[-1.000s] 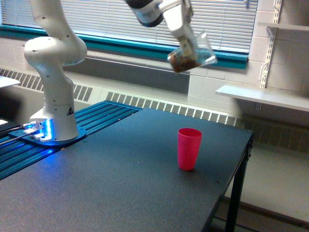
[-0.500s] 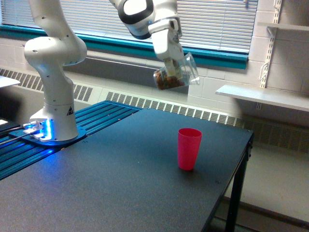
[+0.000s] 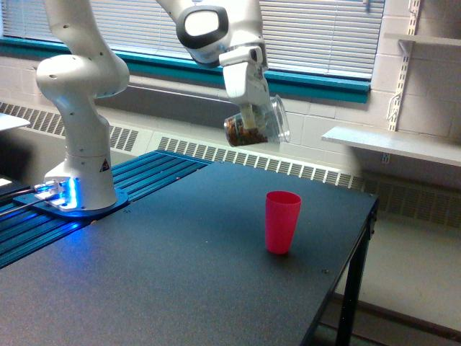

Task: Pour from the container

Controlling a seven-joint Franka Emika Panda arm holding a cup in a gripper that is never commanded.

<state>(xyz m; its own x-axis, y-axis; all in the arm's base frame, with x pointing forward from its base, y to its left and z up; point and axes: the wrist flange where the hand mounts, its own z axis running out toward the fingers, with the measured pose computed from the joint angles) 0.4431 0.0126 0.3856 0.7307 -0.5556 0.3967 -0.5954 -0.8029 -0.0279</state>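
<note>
**Arm swings the tilted cup down and toward the exterior view's left**

Over the last second the gripper (image 3: 253, 119) travels from the top of the exterior view, almost straight above the pink cup (image 3: 282, 221), down and toward the view's left. It now hangs above and slightly left of the pink cup's rim rather than almost straight above it. The clear container (image 3: 256, 128) comes along in its grasp, lying nearly on its side, mouth toward the view's right, with the brown contents gathered at its closed end. More of the white wrist and its dark joint cap (image 3: 202, 23) enters the view than before.
</note>
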